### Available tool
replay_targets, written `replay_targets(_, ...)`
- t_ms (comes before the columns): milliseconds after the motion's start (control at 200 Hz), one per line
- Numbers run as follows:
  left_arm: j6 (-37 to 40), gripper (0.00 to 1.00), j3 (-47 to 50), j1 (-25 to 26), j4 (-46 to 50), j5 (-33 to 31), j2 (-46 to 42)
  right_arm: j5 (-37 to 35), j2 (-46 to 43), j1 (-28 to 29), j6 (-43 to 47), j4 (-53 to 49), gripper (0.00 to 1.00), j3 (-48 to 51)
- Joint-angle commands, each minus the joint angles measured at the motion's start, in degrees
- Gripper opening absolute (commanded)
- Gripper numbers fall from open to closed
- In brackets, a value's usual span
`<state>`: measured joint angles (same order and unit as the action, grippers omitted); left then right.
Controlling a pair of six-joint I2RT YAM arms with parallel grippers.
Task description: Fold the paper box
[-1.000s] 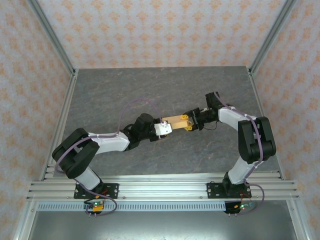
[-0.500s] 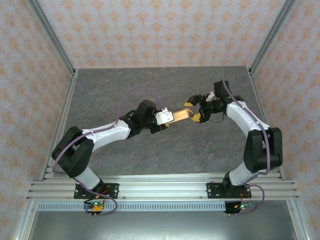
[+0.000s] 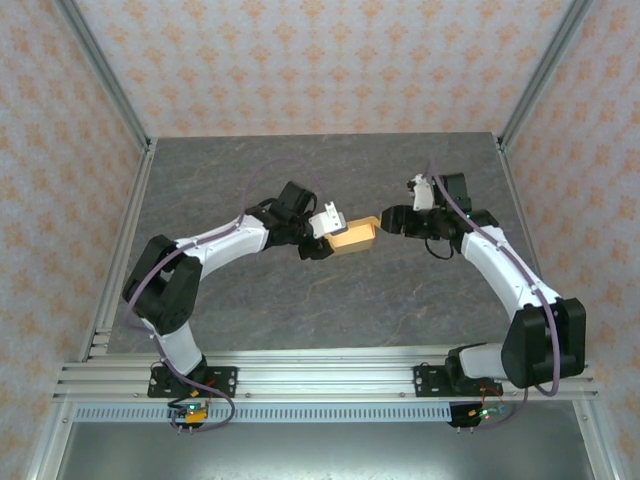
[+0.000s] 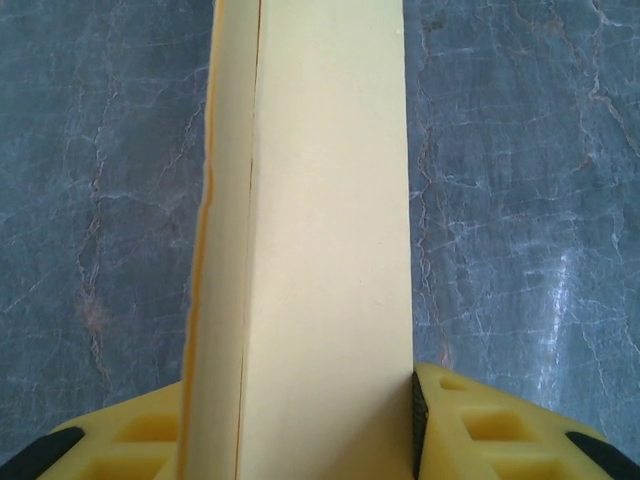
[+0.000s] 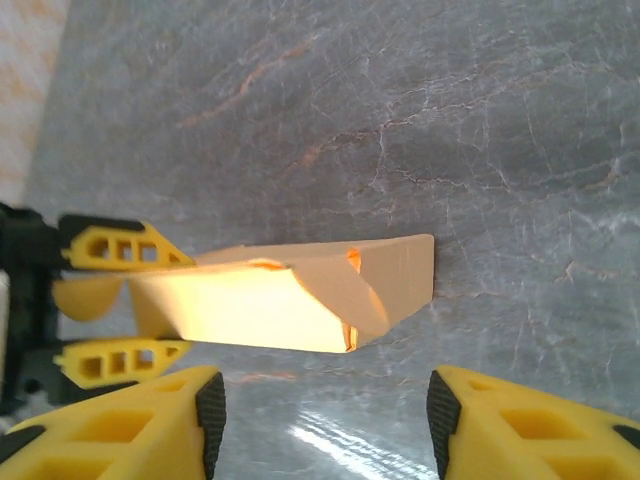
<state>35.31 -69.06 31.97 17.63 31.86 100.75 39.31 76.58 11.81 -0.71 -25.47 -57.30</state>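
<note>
Enclosing the grey marbled counter point(image 3: 330, 170), patterned walls point(image 3: 320, 60) and metal posts point(image 3: 105, 75) stand well clear of the paper box point(image 3: 355, 238), held mid-counter. The left jaws are clamped on its left end, folded panels between them. The right jaws gape just beside its other end, not touching. The left arm point(image 3: 215, 240) and right arm point(image 3: 500, 265) reach inward, elbows bent.

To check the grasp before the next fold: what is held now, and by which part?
The left gripper clamps the paper box by one narrow end. The right gripper stands open near the other end, holding nothing.
</note>
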Motion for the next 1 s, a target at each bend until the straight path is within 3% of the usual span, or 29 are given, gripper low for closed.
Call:
replay_targets(0, 2.36, 0.41, -1.02, -0.2, 6.25, 1.92, 1.67, -3.45, 1.51, 2.42, 14.53, 4.77, 0.61, 0.97)
replay_targets(145, 1.66, 0.41, 0.3, -0.26, 3.9, 2.16, 1.13, -4.79, 4.45, 4.17, 16.86, 6.63, 0.59, -0.39)
replay_targets(325, 0.41, 0.42, 1.15, -0.54, 1.5, 2.58, 1.09, -7.05, 9.13, 4.95, 16.35, 3.93, 0.42, -3.8)
replay_targets(425, -0.27, 0.42, 0.26, -0.77, 1.85, 2.4, 1.62, -6.92, 10.22, 5.21, 14.0, 4.68, 0.26, -4.43)
replay_targets(526, -1.1, 0.43, -0.09, -1.08, 1.23, 3.01, 2.23, -8.03, 11.37, 6.56, 12.44, 2.48, 0.19, -6.64)
replay_targets(601, -1.81, 0.43, -1.38, -1.29, 2.13, 3.19, 3.18, -11.02, 11.42, 7.73, 9.94, 1.43, 0.19, -7.45)
replay_targets(736, -1.47, 0.43, -2.13, -1.42, 3.45, 3.91, 4.1, -13.48, 11.33, 8.22, 5.21, 0.24, 0.31, -8.47)
replay_targets(816, -1.3, 0.43, -1.86, -1.41, 3.08, 4.19, 4.35, -15.7, 10.68, 8.18, 5.1, -1.01, 0.34, -8.96)
replay_targets(886, -1.3, 0.43, -2.46, -1.45, 3.88, 4.17, 4.8, -16.8, 10.52, 8.2, 5.28, -1.25, 0.32, -9.04)
replay_targets(996, -1.04, 0.43, -2.66, -1.39, 4.0, 4.4, 5.03, -15.46, 12.23, 8.22, 5.37, -2.56, 0.22, -10.61)
